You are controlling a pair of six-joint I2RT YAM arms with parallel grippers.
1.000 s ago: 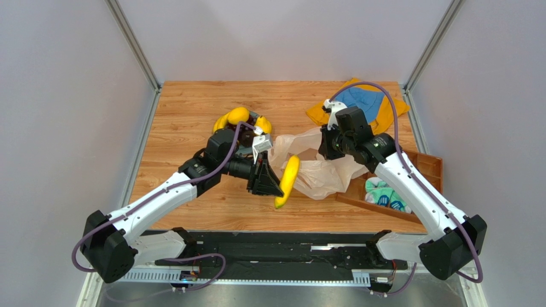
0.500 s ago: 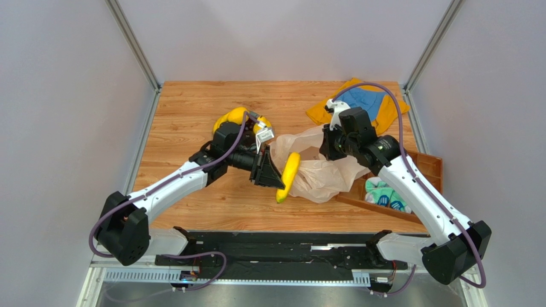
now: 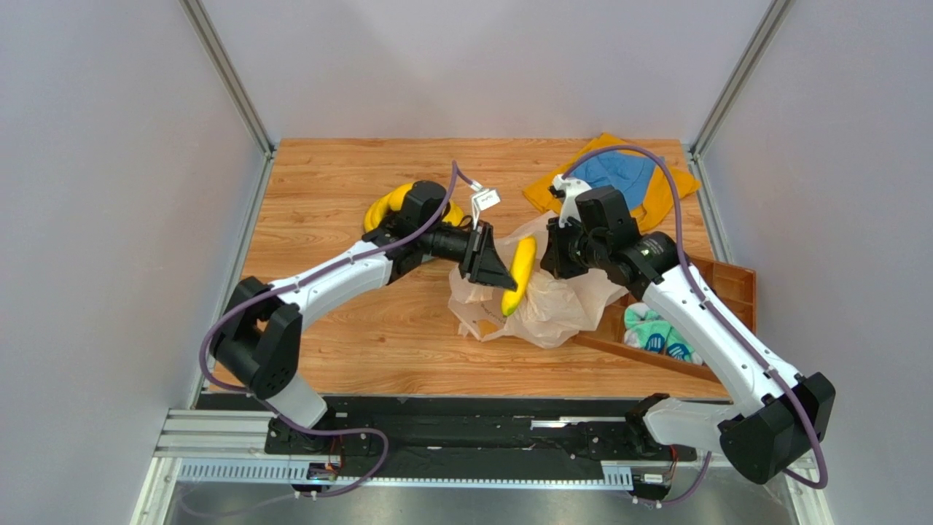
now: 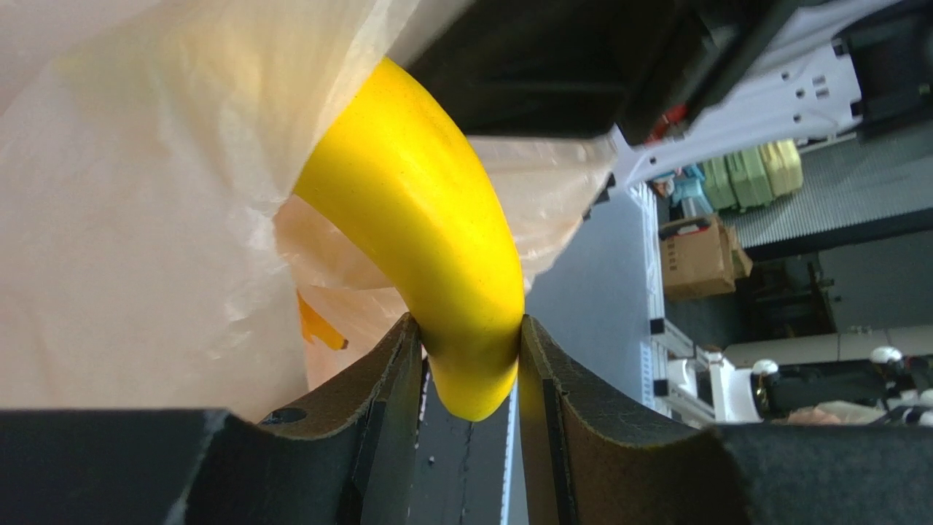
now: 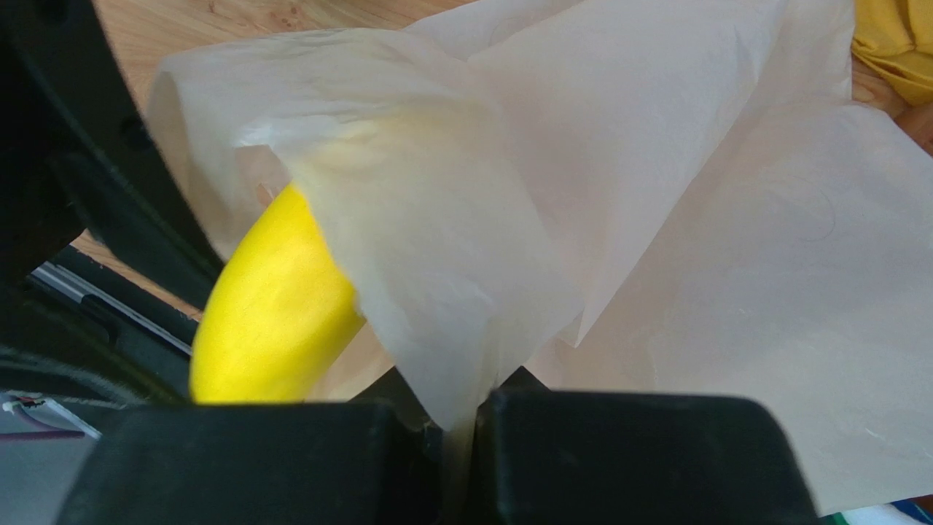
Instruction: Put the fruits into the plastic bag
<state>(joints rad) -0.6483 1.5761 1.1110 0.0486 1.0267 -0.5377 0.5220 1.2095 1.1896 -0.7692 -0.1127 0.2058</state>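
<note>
A yellow banana point(image 3: 523, 263) hangs over the mouth of the pale translucent plastic bag point(image 3: 564, 306) in the top view. My left gripper point(image 3: 510, 287) is shut on it close to one end. In the left wrist view the banana point(image 4: 438, 208) curves up from between the jaws of the left gripper point(image 4: 469, 361), against the bag point(image 4: 142, 219). My right gripper point(image 3: 553, 257) is shut on the bag's rim and holds it lifted. The right wrist view shows the bag's film point(image 5: 679, 219) pinched in the right gripper point(image 5: 465, 421), with the banana point(image 5: 274, 317) partly behind it. More yellow fruits point(image 3: 389, 205) lie behind the left arm.
Orange and blue cloths point(image 3: 619, 175) lie at the back right. A wooden tray point(image 3: 732, 287) at the right edge holds green-and-white items point(image 3: 657, 328). Grey walls and metal rails enclose the wooden table point(image 3: 329, 186).
The left arm has carried the banana to the right and away from me, from in front of the bag to over its mouth. The right gripper has kept its hold on the rim.
</note>
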